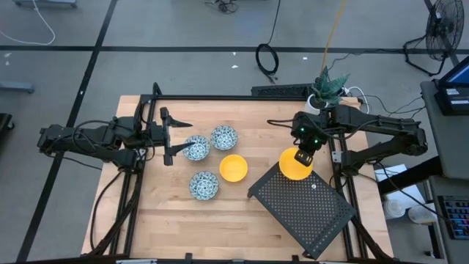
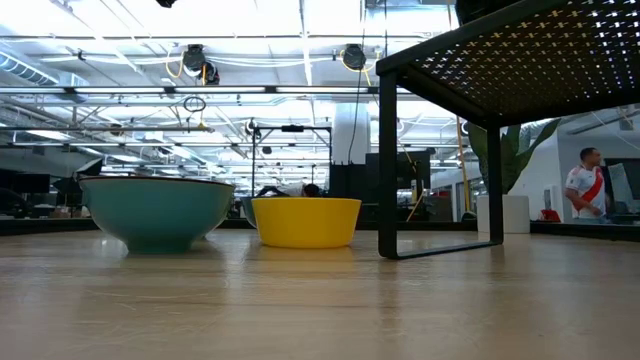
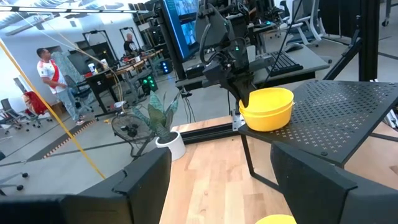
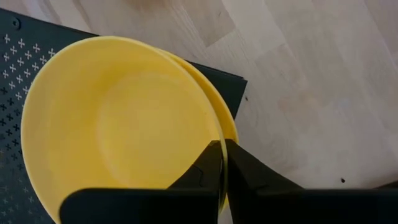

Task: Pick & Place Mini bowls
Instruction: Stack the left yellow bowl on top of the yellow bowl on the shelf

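I have the right end effector (image 1: 303, 159) pinched shut on the rim of a yellow bowl (image 1: 295, 164), one finger (image 4: 208, 174) inside the rim and the other outside. That bowl sits nested in a second yellow bowl (image 4: 227, 124), whose rim shows just past it, and the pair rests at the back corner of the black perforated rack (image 1: 308, 213). In the left wrist view the stack sits flat on the rack top, with a potted plant (image 3: 163, 121) standing behind the rack's leg.

My left end effector (image 1: 167, 136) hangs with its fingers spread wide and empty over the left part of the bench (image 1: 183, 220), just beside the patterned bowls. Three blue-and-white bowls (image 1: 196, 147) (image 1: 224, 137) (image 1: 204, 185) sit on the wood near the middle, and the third yellow bowl (image 1: 234, 168) stands among them, to their right.
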